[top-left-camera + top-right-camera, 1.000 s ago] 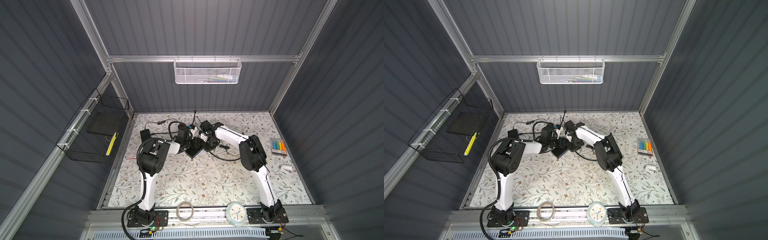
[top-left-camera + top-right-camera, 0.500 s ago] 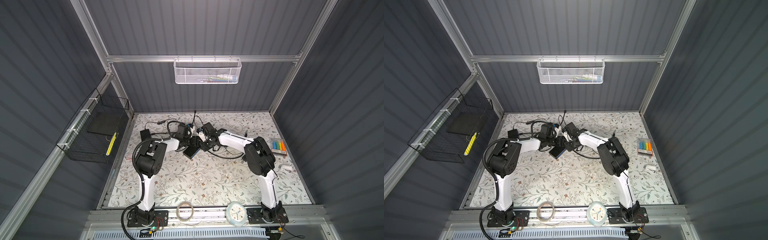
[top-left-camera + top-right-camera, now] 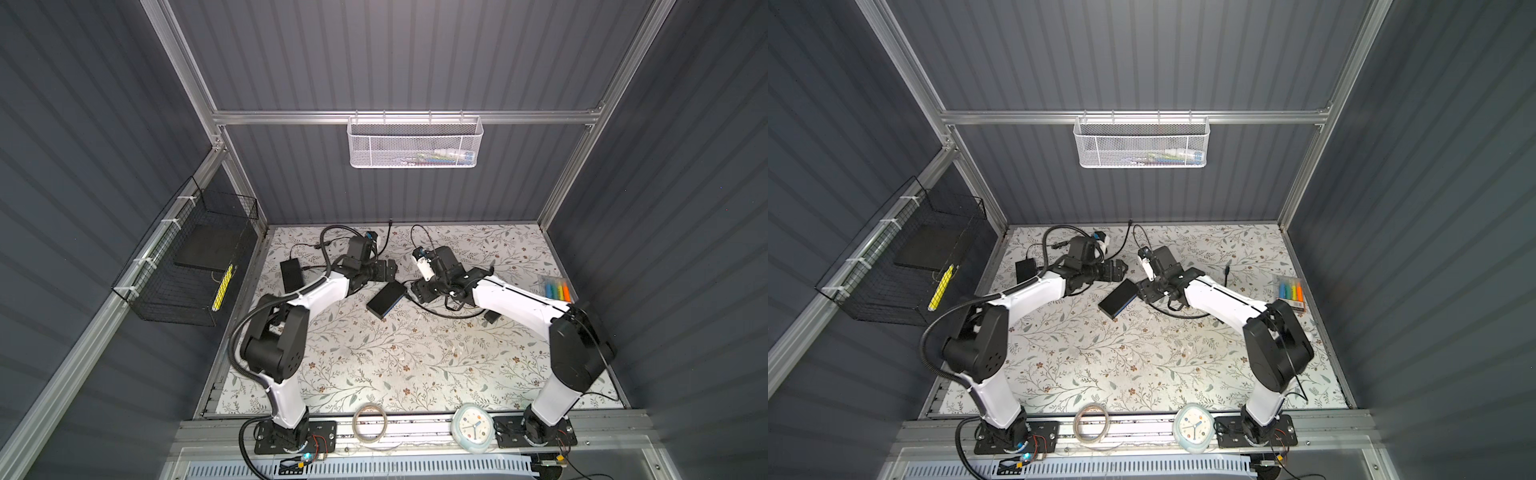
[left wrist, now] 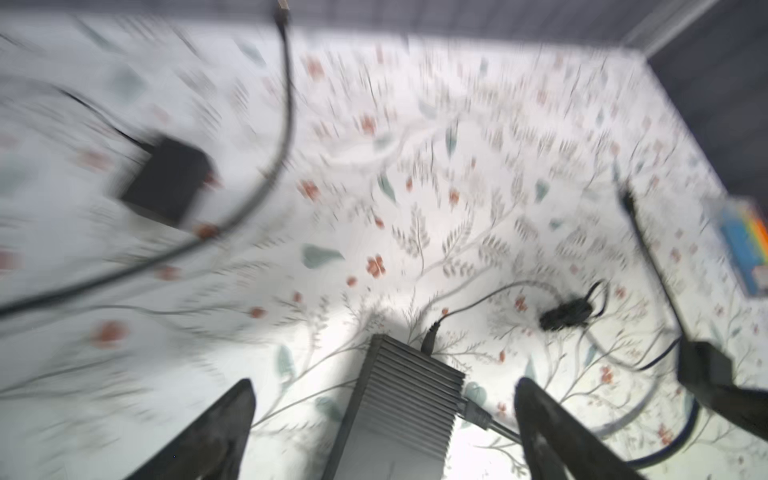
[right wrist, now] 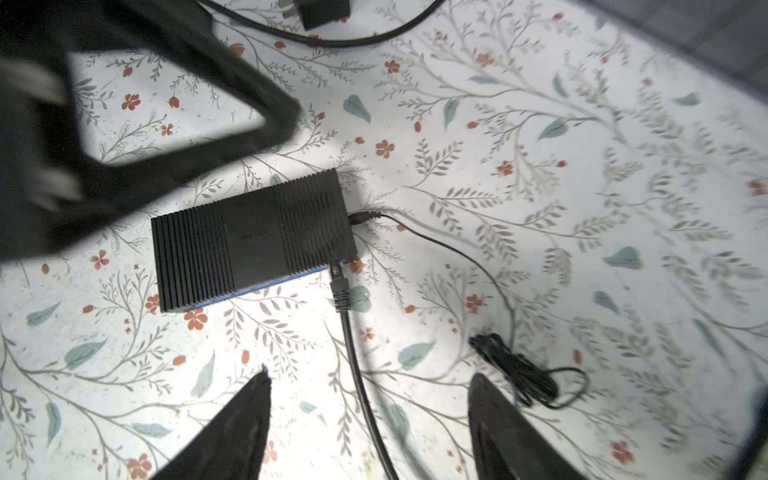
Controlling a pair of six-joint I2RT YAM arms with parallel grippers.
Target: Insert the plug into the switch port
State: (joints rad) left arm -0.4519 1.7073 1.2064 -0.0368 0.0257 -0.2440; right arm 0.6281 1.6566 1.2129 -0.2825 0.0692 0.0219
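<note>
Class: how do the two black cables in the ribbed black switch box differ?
The thick black network cable is much heavier than the thin black power lead. The network cable enters the blue-edged long side of the ribbed black switch box; the power lead enters a short end. Both are black and plugged in.

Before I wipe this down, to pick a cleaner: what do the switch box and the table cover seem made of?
Switch box: matte black, metal or hard plastic, I cannot tell; fine ribs across its top. Table cover: smooth printed sheet, perhaps vinyl; flat floral print, lies without folds.
</note>
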